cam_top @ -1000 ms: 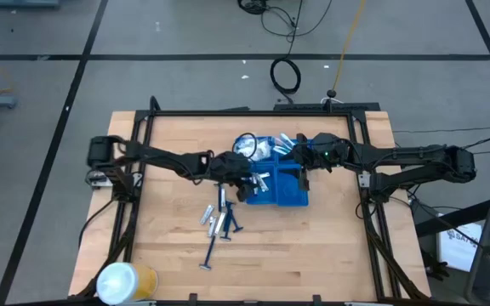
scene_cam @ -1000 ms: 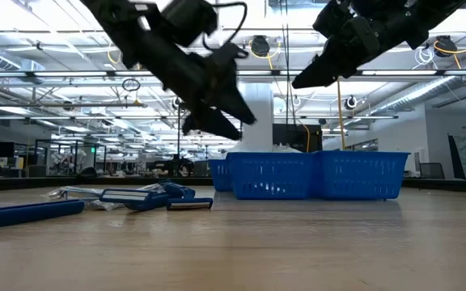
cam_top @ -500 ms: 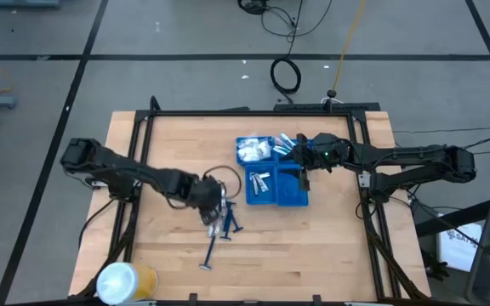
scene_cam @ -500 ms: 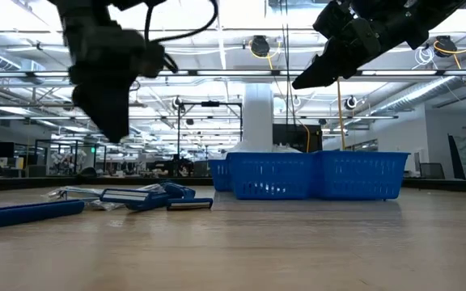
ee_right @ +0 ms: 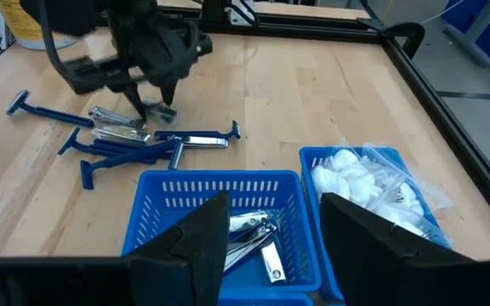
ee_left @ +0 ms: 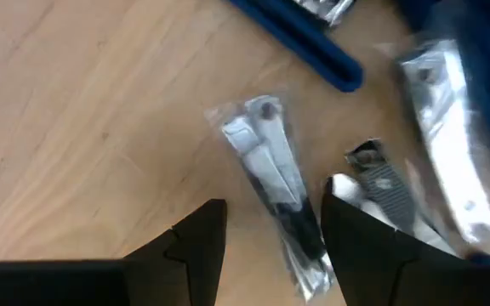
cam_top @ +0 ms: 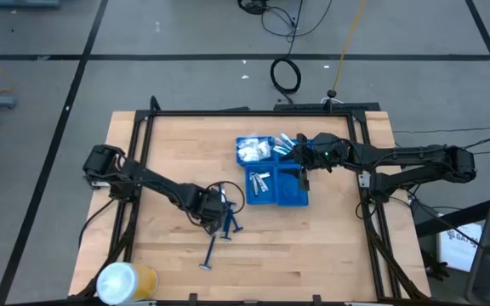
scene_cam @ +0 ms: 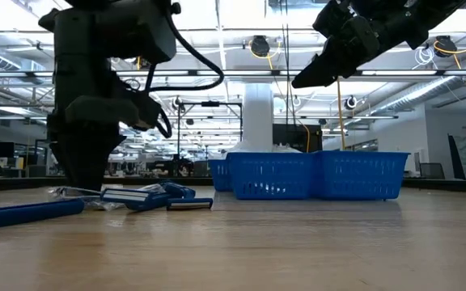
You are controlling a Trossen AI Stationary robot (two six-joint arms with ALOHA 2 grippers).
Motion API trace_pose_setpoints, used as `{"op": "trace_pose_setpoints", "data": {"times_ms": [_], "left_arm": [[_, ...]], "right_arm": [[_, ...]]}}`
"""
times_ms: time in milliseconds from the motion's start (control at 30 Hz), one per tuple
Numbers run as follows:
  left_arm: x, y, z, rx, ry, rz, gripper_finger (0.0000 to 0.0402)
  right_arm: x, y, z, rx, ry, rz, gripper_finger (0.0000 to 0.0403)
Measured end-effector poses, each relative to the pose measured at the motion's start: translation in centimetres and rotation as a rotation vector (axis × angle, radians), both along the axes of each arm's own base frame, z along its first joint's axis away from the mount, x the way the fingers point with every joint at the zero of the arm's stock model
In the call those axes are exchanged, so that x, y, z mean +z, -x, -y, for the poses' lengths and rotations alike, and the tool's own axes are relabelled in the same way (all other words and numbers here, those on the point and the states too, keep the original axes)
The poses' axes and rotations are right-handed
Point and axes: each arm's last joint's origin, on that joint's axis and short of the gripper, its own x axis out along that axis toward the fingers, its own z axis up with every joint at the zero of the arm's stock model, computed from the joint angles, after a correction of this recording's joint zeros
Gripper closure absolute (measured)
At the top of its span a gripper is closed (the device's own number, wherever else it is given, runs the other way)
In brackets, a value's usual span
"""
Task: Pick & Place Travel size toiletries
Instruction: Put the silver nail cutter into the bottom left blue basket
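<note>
Two open, empty end effectors: left [ee_left: 266,234] over wrapped clippers [ee_left: 270,183], right [ee_right: 266,225] above tray [ee_right: 215,191]

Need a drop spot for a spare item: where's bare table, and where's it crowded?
Free: the bare wood between the blue tray and the near edge, and the far-left corner beside the frame. Crowded: the razors and wrapped nail clippers under the left pincer; the tub takes the near-left corner. The right pincer hovers over the tray.
</note>
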Motion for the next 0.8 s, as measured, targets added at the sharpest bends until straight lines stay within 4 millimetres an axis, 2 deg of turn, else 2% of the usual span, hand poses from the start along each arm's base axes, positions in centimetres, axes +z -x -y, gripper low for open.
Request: {"op": "trace_pose_setpoints", "data": {"times_ms": [233,600,700,800], "left_arm": [[-1.2,-0.3,0.0,0.013,0.017,-0.048,0.0215],[-1.3,0.1,-0.1,-0.004,0.019,-0.096,0.0219],[-1.3,0.2,-0.1,-0.004,0.019,-0.098,0.0245],[-1.3,0.2,-0.1,-0.007,0.019,-0.098,0.0294]], "right_arm": [[0.0,0.0,0.0,0.0,0.0,0.0,0.0232],[0.0,0.0,0.0,0.001,0.001,0.0,0.0232],[0.0,0.0,0.0,0.001,0.001,0.0,0.0232],[0.0,0.0,0.0,0.001,0.001,0.0,0.0232]]}}
